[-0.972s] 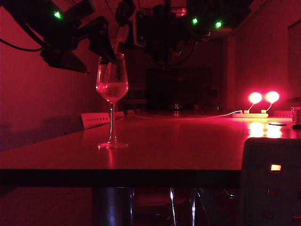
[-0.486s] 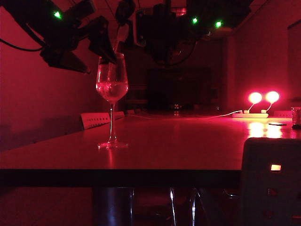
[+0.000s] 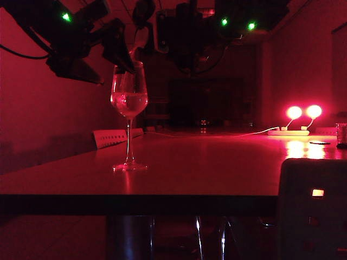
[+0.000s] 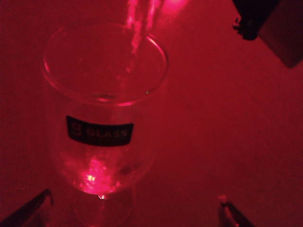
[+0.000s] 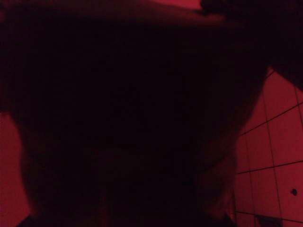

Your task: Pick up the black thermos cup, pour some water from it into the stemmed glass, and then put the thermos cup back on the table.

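The stemmed glass (image 3: 129, 97) stands on the table (image 3: 206, 168) at the left, partly filled with water. Its bowl and dark label (image 4: 99, 131) fill the left wrist view. A thin stream of water (image 4: 137, 33) falls into the bowl. Above the glass and to its right, the black thermos cup (image 3: 179, 35) hangs tilted, its mouth over the rim. My right gripper (image 3: 198, 40) is shut on it, and the cup's dark body (image 5: 123, 104) blocks the right wrist view, fingers hidden. My left gripper (image 4: 132, 213) hangs open above the glass, its fingertips (image 4: 28, 208) wide apart and holding nothing.
A power strip with two glowing lamps (image 3: 303, 114) lies far right on the table, a small tumbler (image 3: 341, 134) at the right edge. A white perforated object (image 3: 111, 137) lies behind the glass. A dark chair back stands at the front right.
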Controlling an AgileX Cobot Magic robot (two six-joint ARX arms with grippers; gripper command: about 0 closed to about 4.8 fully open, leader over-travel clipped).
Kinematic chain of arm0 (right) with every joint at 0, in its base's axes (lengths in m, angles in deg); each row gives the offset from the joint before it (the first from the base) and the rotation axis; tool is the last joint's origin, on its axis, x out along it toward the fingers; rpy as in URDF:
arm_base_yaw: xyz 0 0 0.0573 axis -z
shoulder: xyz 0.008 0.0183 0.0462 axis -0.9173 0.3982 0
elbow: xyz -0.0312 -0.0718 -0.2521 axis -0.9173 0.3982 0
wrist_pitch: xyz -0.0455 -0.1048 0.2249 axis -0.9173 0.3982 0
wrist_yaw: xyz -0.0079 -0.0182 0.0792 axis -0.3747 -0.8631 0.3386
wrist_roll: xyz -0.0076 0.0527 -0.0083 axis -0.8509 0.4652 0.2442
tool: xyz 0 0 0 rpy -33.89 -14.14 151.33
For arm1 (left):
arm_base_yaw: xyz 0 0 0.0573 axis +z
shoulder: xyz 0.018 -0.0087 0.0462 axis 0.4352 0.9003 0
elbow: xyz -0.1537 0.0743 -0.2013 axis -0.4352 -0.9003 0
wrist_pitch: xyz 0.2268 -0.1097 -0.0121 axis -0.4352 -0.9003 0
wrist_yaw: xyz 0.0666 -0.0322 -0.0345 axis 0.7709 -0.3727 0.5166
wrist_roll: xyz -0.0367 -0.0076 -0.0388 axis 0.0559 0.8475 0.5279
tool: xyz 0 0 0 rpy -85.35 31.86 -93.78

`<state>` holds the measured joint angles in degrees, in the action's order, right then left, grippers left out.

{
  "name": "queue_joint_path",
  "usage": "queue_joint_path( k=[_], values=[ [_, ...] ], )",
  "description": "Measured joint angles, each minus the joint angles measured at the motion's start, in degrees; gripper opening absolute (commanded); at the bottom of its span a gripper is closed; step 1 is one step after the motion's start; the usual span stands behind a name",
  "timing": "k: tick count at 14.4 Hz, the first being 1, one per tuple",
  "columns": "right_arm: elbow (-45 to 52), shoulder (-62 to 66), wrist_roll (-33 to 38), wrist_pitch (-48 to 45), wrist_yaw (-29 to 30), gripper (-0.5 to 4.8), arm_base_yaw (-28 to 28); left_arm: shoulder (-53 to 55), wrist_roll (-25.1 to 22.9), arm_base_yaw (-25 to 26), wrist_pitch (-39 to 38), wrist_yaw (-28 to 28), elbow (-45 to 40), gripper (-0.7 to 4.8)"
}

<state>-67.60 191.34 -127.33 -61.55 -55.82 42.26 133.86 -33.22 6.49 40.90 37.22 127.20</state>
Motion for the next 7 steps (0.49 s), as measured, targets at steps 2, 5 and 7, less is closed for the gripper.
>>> queue_joint_path(
  k=[2,5,7],
  values=[
    [0.00,0.00,-0.13,0.17,0.00,1.57,0.00,0.00,0.00,0.00,0.00,0.00,0.00,4.79],
    [0.00,0.00,-0.87,0.15,0.00,1.57,0.00,0.00,0.00,0.00,0.00,0.00,0.00,4.79],
    [0.00,0.00,-1.44,0.15,0.00,1.57,0.00,0.00,0.00,0.00,0.00,0.00,0.00,4.79]
  ],
)
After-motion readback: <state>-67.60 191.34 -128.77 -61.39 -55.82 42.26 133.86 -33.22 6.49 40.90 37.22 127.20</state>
